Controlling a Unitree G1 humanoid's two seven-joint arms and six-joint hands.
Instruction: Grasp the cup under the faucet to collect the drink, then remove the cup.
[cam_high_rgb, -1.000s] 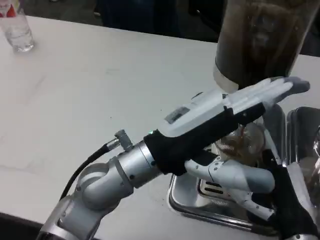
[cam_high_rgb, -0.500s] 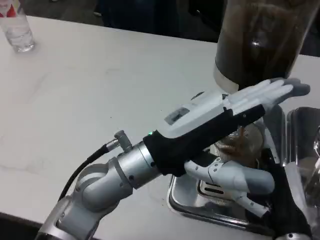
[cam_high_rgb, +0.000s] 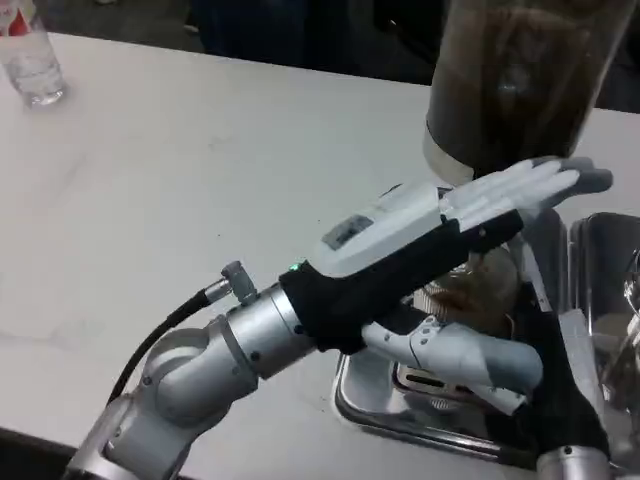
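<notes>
The left hand (cam_high_rgb: 440, 225) reaches from the silver forearm (cam_high_rgb: 215, 355) at seven o'clock toward two o'clock, its white back up and its fingers (cam_high_rgb: 540, 185) held straight and close together, their tips reaching past the right side of the base of the drink dispenser (cam_high_rgb: 515, 80). Its thumb (cam_high_rgb: 455, 355) hangs below, apart from the fingers, and lies across the near side of the clear cup (cam_high_rgb: 475, 285). Nothing is clasped between fingers and thumb, though whether the palm presses a faucet lever beneath cannot be told.

The cup stands upright in the steel drip tray (cam_high_rgb: 370, 400) at four o'clock, directly under the outstretched fingers, with brown liquid in it. The dispenser, a tall cylinder of dark drink, rises at one o'clock, hard behind the cup.

The right hand (cam_high_rgb: 560, 400) shows as a black and white shape at the lower right corner, just beside the cup's right flank; its fingers are too hidden to tell how they lie or whether they touch the cup.

The tray's raised rim (cam_high_rgb: 345, 375) closes the cup in on the near and left sides. A wide stretch of white table (cam_high_rgb: 180, 170) lies open from nine to eleven o'clock, with a clear water bottle (cam_high_rgb: 30, 55) at the far left corner.
</notes>
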